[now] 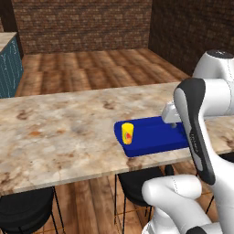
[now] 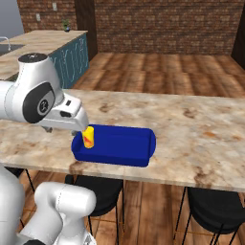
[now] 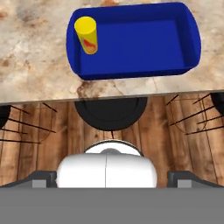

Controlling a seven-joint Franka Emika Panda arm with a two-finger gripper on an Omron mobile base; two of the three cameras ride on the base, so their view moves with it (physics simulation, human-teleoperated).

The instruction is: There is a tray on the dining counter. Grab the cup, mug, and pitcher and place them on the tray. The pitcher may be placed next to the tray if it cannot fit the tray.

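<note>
The blue tray [image 1: 155, 135] [image 2: 119, 143] [image 3: 144, 43] lies on the marbled dining counter [image 1: 64, 132] [image 2: 201, 139] near its front edge. The small yellow cup [image 1: 128, 133] [image 2: 88, 137] [image 3: 86, 35] with a red mark stands upright inside the tray's left end. My gripper [image 3: 112, 178] [image 1: 172, 122] hovers short of the counter's front edge, apart from the cup. It is open, its dark fingertips [image 3: 43, 177] spread wide with nothing between them. The mug and the pitcher are out of view.
Black bar stools [image 1: 23, 210] [image 2: 210, 206] [image 3: 109, 111] stand under the counter's front edge. A teal cabinet run [image 2: 72, 60] [image 1: 9, 64] stands at the far left. Wooden floor [image 1: 91, 64] and brick walls lie beyond the counter.
</note>
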